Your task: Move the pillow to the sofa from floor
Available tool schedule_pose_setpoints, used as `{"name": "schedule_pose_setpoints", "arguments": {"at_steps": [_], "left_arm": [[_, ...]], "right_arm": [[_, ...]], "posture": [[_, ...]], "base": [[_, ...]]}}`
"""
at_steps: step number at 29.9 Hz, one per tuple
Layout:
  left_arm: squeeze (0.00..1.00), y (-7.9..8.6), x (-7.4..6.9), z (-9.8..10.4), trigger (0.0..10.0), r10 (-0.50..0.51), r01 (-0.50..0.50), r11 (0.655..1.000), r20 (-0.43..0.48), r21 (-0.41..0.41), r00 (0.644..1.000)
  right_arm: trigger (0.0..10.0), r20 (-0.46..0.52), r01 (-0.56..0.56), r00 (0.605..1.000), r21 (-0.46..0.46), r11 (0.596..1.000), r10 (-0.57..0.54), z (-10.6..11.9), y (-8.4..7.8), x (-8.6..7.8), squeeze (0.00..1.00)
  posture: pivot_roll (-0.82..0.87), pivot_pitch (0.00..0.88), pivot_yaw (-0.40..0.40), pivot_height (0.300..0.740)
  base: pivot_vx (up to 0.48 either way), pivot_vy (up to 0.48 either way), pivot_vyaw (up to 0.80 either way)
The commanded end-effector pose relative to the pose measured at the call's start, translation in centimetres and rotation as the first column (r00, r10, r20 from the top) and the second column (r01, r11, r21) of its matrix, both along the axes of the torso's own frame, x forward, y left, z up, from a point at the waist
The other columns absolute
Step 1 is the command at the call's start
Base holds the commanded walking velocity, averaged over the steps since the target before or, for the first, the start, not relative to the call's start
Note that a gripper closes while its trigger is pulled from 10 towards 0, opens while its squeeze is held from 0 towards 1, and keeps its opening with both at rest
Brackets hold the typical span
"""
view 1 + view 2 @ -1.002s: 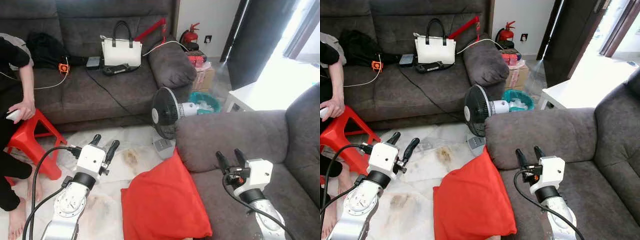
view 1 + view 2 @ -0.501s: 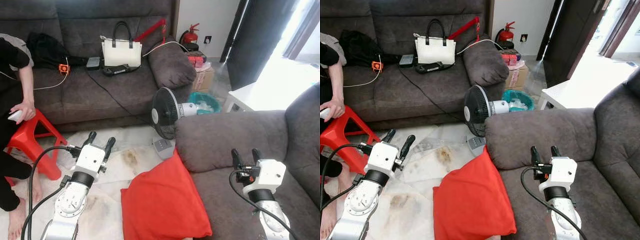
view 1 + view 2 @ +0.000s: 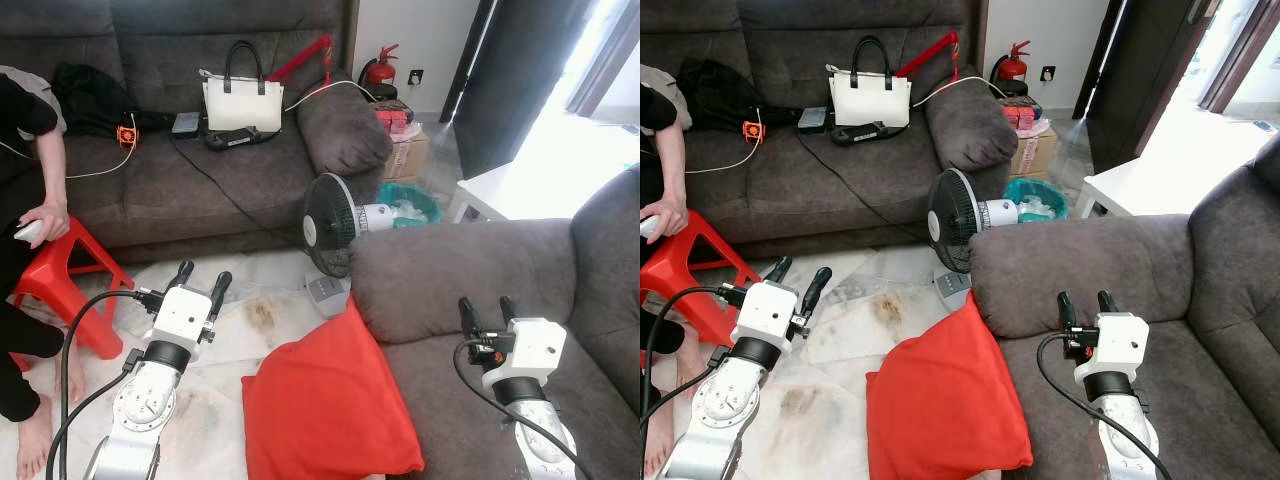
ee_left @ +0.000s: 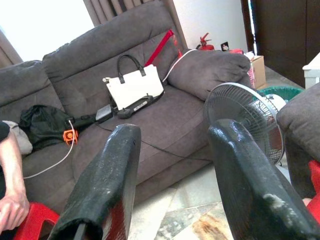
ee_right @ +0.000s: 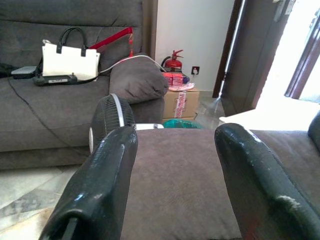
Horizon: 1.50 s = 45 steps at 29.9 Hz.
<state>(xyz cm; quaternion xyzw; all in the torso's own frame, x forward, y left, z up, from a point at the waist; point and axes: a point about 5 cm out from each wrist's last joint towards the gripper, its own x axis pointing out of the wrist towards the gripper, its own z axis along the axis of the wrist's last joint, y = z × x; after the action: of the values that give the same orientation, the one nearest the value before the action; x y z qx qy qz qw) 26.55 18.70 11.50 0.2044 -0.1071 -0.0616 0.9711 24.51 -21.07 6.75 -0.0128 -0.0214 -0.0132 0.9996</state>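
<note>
Status: task not begun, by the look of it. Pillow [image 3: 330,405], red, lies on the floor, one corner leaning against the front of the near sofa [image 3: 450,280]; not yet lifted. All steps left: grasp, raise, set on seat.

Left gripper [image 3: 200,282]: over the floor tiles, just left of pillow, apart from it; fingers spread wide, empty.
Right gripper [image 3: 488,310]: above the near sofa's seat cushion, right of pillow, apart from it; fingers spread wide, empty.

Containers & contents:
- White handbag [image 3: 241,100], upright on far sofa [image 3: 200,170], seat mid; contents not visible.
- Teal bin [image 3: 408,203] behind the fan [image 3: 330,225]; holds white stuff, prob. paper or plastic, can't tell which.
- Cardboard box [image 3: 405,155] beside far sofa's armrest; red/pink packs on top.

Other items: black bag [image 3: 90,100] and cables on far sofa; red fire extinguisher [image 3: 380,68] by the wall; red stool [image 3: 65,275]; a person's hand [image 3: 40,220] at the left edge; white table [image 3: 500,195] near the door.
</note>
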Motion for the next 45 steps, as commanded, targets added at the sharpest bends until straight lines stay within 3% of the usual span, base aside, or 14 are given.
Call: {"name": "schedule_pose_setpoints", "arguments": {"at_steps": [1,4,22,45], "left_arm": [[0.0,-0.1,0.1,-0.5,10.0,-0.006,0.005,1.0,-0.027,-0.017,1.0],[0.0,-0.1,0.1,-0.6,10.0,-0.01,0.009,1.0,-0.033,-0.019,0.999],[0.0,-0.5,0.2,-0.9,10.0,-0.031,0.031,0.999,-0.052,-0.016,0.998],[0.0,-0.2,-0.1,-1.8,10.0,-0.013,0.011,1.0,-0.079,-0.023,0.997]], "right_arm": [[10.0,-0.023,-0.003,1.0,-0.005,1.0,0.003,-0.3,0.0,0.1,0.0],[10.0,-0.032,-0.011,0.999,-0.005,1.0,0.011,-0.4,0.1,0.2,0.0],[10.0,-0.052,-0.047,0.998,0.011,0.999,0.047,-0.8,0.9,0.5,0.0],[10.0,-0.059,-0.092,0.994,0.0,0.996,0.092,-1.0,1.5,0.8,0.0]], "posture": [[0.12,0.057,-0.063,0.74],[0.12,0.054,-0.062,0.74],[0.13,0.043,-0.06,0.631],[0.13,0.055,-0.074,0.631]], "base": [[0.0,0.0,0.0],[0.0,0.0,0.0],[0.0,0.0,0.0],[0.0,0.0,0.0]]}}
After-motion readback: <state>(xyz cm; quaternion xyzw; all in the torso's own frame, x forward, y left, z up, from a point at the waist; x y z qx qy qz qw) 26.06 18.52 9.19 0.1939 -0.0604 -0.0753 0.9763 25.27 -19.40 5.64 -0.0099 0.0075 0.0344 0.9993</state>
